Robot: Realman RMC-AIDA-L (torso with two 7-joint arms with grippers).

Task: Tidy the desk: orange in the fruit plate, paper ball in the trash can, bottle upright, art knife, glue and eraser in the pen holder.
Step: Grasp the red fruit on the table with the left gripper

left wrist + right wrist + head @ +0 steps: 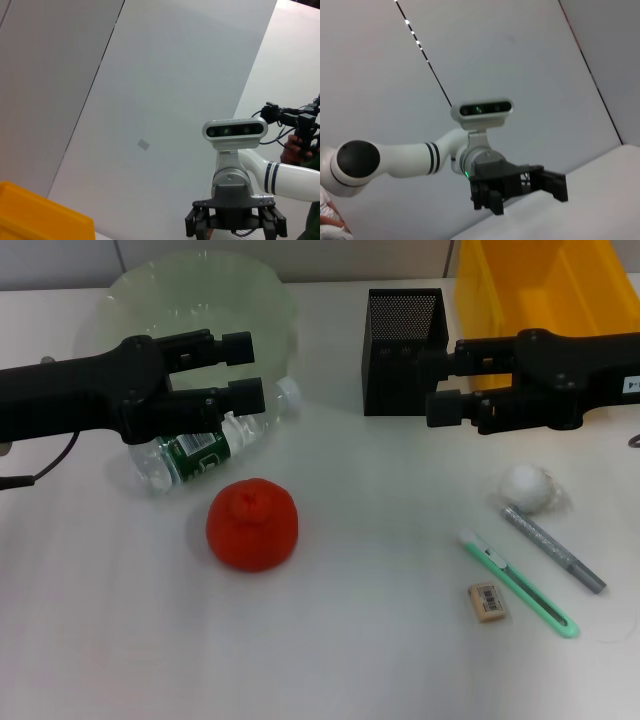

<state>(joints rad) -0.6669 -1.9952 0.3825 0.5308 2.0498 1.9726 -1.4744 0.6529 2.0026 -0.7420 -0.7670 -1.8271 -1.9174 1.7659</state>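
Both tools are wide open and hold nothing. The left tool [236, 368] hangs over the lying water bottle [205, 445], by the clear fruit plate [200, 300]. The right tool [446, 380] is beside the black pen holder [402, 335]. The orange [252, 524] sits on the white surface [100, 620].

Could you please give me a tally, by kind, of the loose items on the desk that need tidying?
Fruit: 1, the orange
Drink container: 1, the bottle, lying on its side
Waste: 1, the paper ball
Stationery: 3, the art knife, the glue, the eraser
Total: 6
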